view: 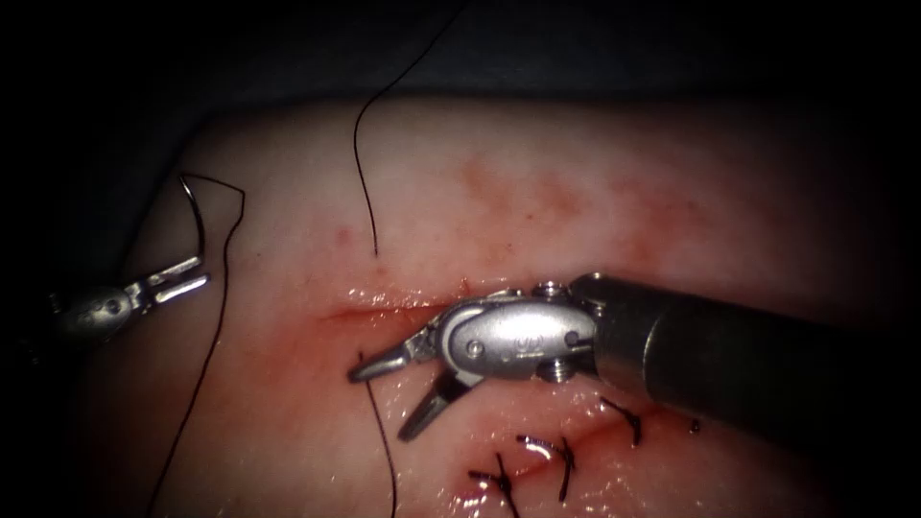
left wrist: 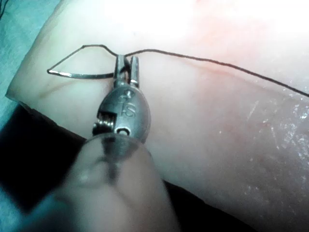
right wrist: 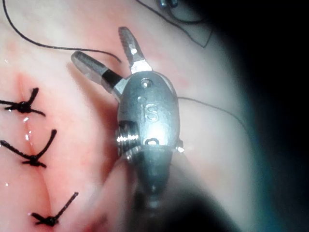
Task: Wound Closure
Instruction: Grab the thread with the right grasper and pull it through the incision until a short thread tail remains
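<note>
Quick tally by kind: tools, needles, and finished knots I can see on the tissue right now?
Tools: 2, the left tool shut on the needle, the right tool open and empty.
Needles: 1, clear of the tissue.
Tied stitches: 4.
Total: 7.

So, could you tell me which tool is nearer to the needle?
Left. The left tool grips the needle out at the tissue's left edge; the right tool, jaws open and empty, sits over the cut.
</note>
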Robot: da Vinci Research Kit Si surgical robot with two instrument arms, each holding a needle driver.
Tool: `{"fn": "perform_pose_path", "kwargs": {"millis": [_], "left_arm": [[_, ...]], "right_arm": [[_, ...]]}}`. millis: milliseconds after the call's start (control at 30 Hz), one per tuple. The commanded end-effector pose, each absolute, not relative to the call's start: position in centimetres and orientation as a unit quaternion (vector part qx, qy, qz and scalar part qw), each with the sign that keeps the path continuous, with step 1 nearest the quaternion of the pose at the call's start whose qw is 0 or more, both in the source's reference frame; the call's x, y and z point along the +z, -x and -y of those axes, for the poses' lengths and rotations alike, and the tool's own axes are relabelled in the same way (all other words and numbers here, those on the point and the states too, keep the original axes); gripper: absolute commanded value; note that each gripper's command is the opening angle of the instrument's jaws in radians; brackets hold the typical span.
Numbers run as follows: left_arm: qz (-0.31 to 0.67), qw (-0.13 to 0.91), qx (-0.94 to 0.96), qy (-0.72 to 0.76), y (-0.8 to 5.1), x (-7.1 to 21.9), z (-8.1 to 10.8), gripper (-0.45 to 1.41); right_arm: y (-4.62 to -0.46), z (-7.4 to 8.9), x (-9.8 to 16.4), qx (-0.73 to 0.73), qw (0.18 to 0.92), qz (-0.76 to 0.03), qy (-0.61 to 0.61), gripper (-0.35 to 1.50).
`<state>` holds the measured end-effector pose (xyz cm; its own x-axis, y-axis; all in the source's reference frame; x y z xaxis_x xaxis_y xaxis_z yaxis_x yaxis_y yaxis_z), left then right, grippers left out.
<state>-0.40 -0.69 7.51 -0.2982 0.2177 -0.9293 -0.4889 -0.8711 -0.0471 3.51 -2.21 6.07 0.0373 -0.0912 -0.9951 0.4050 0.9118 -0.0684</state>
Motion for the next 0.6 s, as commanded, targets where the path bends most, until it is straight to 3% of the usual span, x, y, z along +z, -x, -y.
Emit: {"fn": "perform_pose_path", "kwargs": {"millis": [33, 467, 500, 567, 600], "left_arm": [[-0.124, 0.221, 0.795, 0.55, 0.45, 7.56, 0.65, -0.45], [-0.121, 0.224, 0.794, 0.552, 0.43, 7.56, 0.67, -0.45], [-0.121, 0.224, 0.794, 0.552, 0.43, 7.56, 0.67, -0.45], [-0.121, 0.224, 0.794, 0.552, 0.42, 7.56, 0.68, -0.45], [-0.121, 0.224, 0.794, 0.552, 0.42, 7.56, 0.68, -0.45]], "right_arm": [[-3.63, 2.07, 6.19, -0.176, 0.711, -0.672, -0.112, 1.31], [-3.81, 2.15, 6.44, -0.191, 0.706, -0.674, -0.102, 1.16], [-3.83, 2.17, 6.44, -0.192, 0.706, -0.674, -0.102, 0.98], [-3.82, 2.17, 6.44, -0.196, 0.709, -0.67, -0.104, 0.02], [-3.82, 2.18, 6.44, -0.212, 0.72, -0.65, -0.122, -0.35]]}}
